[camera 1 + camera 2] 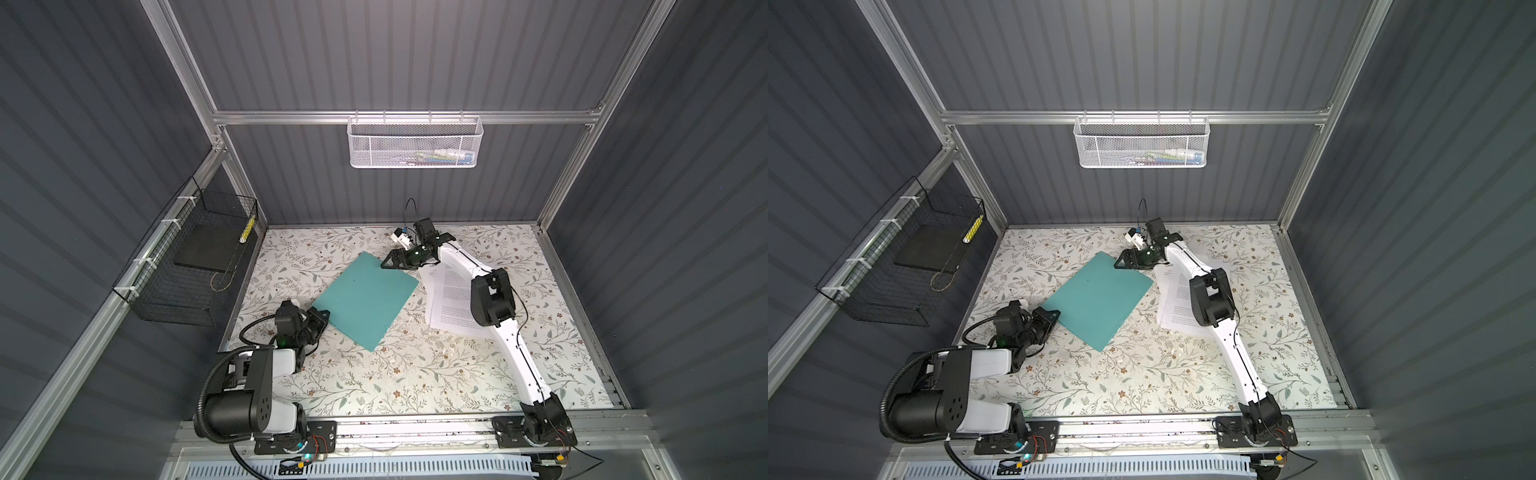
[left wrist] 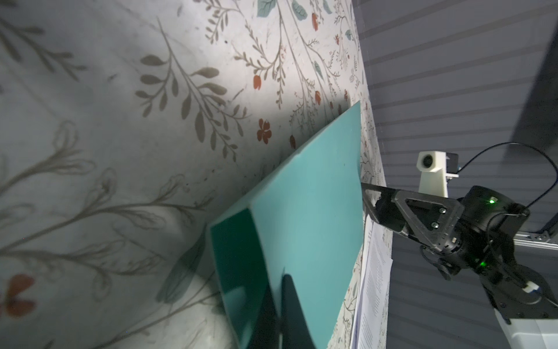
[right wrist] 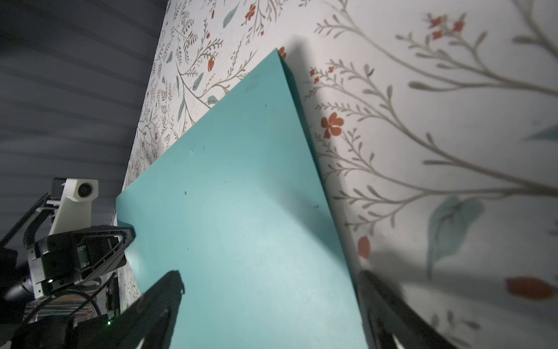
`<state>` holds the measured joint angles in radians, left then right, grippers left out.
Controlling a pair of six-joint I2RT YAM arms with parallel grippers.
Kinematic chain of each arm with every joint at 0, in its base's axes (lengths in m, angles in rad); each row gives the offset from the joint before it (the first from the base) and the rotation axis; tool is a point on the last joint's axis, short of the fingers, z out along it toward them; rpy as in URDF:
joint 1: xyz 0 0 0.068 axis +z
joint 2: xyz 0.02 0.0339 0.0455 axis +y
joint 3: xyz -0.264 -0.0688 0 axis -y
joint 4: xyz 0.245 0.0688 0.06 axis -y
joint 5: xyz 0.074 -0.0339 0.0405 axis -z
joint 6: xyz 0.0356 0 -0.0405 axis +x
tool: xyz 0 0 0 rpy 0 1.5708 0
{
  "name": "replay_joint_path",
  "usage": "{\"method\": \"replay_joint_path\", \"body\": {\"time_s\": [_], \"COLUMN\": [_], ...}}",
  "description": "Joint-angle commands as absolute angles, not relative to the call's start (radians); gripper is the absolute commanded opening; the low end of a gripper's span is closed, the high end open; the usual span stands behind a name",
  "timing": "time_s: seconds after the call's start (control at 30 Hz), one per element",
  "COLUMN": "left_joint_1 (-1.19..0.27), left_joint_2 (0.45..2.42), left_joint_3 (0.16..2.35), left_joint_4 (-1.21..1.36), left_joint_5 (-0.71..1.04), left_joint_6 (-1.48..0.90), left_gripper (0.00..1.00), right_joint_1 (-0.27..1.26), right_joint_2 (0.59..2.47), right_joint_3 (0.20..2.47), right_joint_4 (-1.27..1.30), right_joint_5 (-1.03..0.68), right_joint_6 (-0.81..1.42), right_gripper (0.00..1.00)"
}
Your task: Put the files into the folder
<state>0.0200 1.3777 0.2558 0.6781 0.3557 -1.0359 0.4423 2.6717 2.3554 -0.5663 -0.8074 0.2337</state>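
Lying closed and askew on the floral table (image 1: 415,374), teal folder (image 1: 368,301): near corner clamped tight by left gripper (image 1: 325,314), right gripper (image 1: 385,263) spread wide at far corner, files (image 1: 446,291) just beside, partly under the right arm.

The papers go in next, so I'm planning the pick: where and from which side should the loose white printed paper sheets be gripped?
Probably the long edge of the loose white printed paper sheets facing the thin teal-green folder, approached low from that side. They lie flat on the floral table, slightly fanned, so only an edge offers purchase.
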Motion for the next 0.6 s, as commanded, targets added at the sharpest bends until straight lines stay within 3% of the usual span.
{"method": "replay_joint_path", "body": {"time_s": [0.0,0.37,0.57], "left_joint_1": [0.006,0.002,0.000], "left_joint_2": [1.277,0.814,0.785], "left_joint_3": [0.210,0.171,0.150], "left_joint_4": [0.707,0.350,0.369], "left_joint_5": [0.283,0.090,0.110], "left_joint_6": [-1.156,-1.397,-1.473], "left_gripper": [0.00,0.00,0.00], "right_joint_1": [0.464,0.413,0.415], "right_joint_2": [2.537,2.136,1.967], "right_joint_3": [2.247,1.759,1.469], "right_joint_4": [-0.466,-0.181,0.003], "right_joint_5": [-0.872,-0.727,-0.742], "right_joint_6": [0.393,0.705,0.828], "right_gripper": [0.92,0.90,0.88]}}
